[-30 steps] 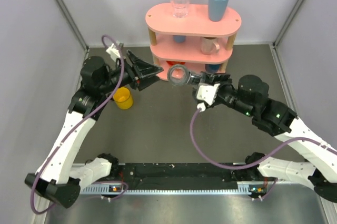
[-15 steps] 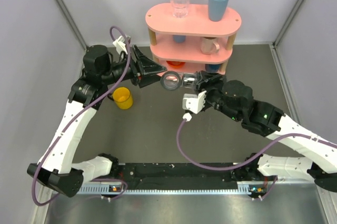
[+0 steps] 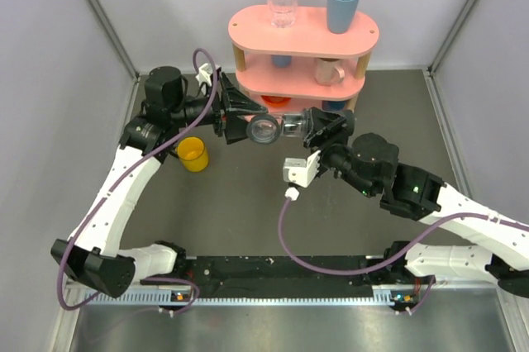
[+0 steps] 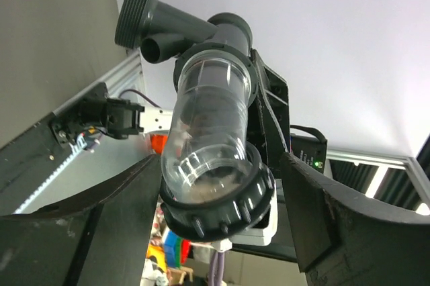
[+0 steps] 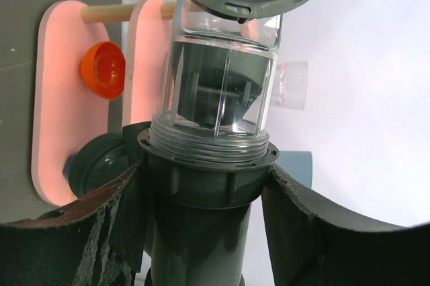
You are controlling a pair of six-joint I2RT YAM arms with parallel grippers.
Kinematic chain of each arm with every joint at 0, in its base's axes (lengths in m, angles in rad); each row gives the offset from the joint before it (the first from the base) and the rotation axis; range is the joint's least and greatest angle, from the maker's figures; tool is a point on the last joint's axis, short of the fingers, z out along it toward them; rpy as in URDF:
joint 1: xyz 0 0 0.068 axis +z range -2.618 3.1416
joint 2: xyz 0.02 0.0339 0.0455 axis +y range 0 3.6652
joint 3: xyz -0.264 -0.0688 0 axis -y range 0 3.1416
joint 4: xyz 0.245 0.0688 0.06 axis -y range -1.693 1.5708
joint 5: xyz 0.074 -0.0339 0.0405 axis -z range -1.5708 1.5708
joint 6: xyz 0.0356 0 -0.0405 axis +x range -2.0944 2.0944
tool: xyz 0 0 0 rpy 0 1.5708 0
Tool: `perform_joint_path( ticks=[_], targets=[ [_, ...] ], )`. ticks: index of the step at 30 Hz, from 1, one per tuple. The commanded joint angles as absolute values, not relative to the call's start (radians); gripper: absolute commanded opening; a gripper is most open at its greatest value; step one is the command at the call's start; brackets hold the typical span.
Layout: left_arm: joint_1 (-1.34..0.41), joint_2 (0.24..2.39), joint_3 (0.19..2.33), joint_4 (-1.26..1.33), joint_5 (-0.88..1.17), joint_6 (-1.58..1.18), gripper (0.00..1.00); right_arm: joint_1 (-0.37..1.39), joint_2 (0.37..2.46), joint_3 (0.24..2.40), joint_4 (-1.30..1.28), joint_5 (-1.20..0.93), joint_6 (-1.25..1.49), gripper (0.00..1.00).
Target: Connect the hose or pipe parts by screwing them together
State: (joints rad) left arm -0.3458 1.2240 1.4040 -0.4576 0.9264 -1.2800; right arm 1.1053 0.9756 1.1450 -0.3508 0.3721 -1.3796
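Top external view: above a dark grey table point(image 3: 231, 203), two white-and-black arms meet in front of a pink three-tier shelf point(image 3: 248, 26). The left tool point(image 3: 250, 125) is closing on the ringed end of a translucent smoky tube point(image 3: 277, 129). The right tool point(image 3: 324, 127) clamps a dark grey T-shaped fitting point(image 3: 306, 124). The two parts hang in the air end to end, touching. A small yellow cup point(image 3: 193, 154) stands on the table near the left arm.

Left wrist view: we look along the tube, smooth and glassy. Its dark ribbed collar point(image 4: 218, 209) sits between open black fingers point(image 4: 101, 219). The far end enters the matt fitting, whose threaded side port shows clearly only here.

Right wrist view: the fitting's round body is gripped between both fingers. The tube's threaded end rests in its mouth; we cannot tell how far it is screwed in. The collar is cut off at the top edge. An orange bowl point(image 5: 101, 70) sits on the shelf behind.
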Motion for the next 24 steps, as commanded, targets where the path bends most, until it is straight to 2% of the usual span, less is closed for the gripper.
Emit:
perform_joint_path(
  ticks=[1,4,7,8,9,11,12,16,19,24],
  targets=[
    [-0.350,1.195,1.358,-0.301,1.003,-1.452,0.75,1.131,0.983,1.147,-0.212,0.360,-1.437,0.00],
    [-0.350,1.178,1.293,-0.200,1.026,-1.547,0.73,1.134,0.991,1.138,-0.183,0.361,-1.460,0.00],
    [-0.354,1.170,1.259,-0.123,1.039,-1.607,0.65,1.134,0.997,1.127,-0.164,0.360,-1.473,0.00],
    [-0.356,1.172,1.259,-0.121,1.043,-1.602,0.60,1.134,0.999,1.124,-0.163,0.359,-1.471,0.00],
    [-0.357,1.175,1.261,-0.114,1.045,-1.589,0.46,1.134,1.002,1.124,-0.160,0.354,-1.468,0.00],
    [-0.362,1.181,1.269,-0.112,1.048,-1.533,0.36,1.134,1.005,1.140,-0.172,0.347,-1.437,0.00],
    [-0.365,1.181,1.267,-0.112,1.046,-1.517,0.26,1.134,1.014,1.149,-0.187,0.330,-1.424,0.00],
    [-0.376,1.189,1.253,-0.052,1.048,-1.404,0.06,1.134,1.051,1.242,-0.325,0.262,-1.291,0.00],
    [-0.383,1.206,1.279,-0.078,1.054,-1.224,0.00,1.135,1.089,1.348,-0.471,0.192,-1.180,0.00],
    [-0.405,1.218,1.333,-0.130,0.997,-0.961,0.00,1.134,1.135,1.500,-0.681,0.036,-1.043,0.00]
  ],
)
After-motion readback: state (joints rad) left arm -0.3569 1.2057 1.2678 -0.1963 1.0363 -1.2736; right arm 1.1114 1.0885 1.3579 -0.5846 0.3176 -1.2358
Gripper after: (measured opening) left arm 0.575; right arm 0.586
